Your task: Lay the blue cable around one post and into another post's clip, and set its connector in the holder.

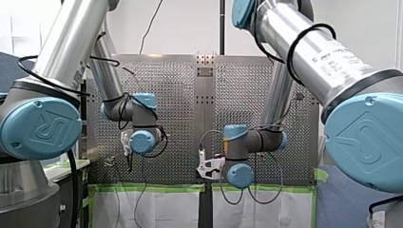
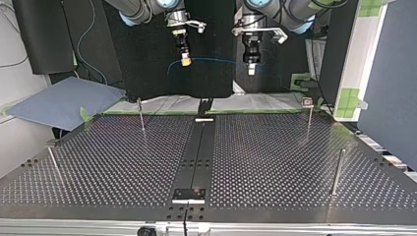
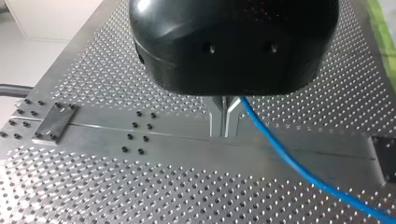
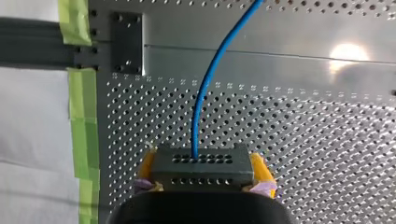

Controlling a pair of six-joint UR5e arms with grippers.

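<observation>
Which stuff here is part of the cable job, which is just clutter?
Job: thin blue cable, dark perforated connector block in my right gripper, my left gripper pinching the cable, slim metal posts on the perforated metal table.
Lying about: grey-blue cloth, green tape strips, white sheeting.

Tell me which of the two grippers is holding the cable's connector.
My right gripper: its yellow pads clamp the dark connector that the blue cable leaves. My left gripper pinches only bare cable.
</observation>
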